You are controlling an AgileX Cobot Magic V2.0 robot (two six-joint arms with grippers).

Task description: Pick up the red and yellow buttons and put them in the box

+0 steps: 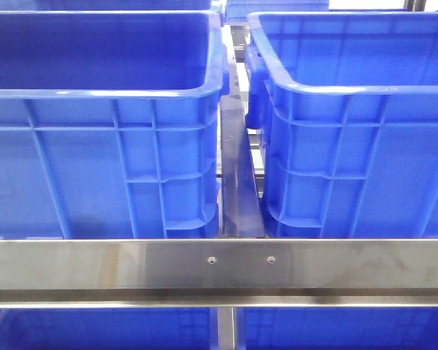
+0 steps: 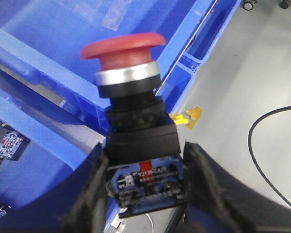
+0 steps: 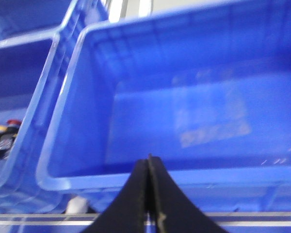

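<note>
Just one red button (image 2: pixel 123 46) — left gripper (image 2: pixel 145 194).

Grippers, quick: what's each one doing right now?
Left gripper: closed on the red button.
Right gripper: closed, holding nothing.

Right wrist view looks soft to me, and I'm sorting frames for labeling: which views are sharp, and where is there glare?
Right wrist view: the box is blurred. Left wrist view: the red button is slightly smeared. Front view: sharpest, with glare on the steel rail.
</note>
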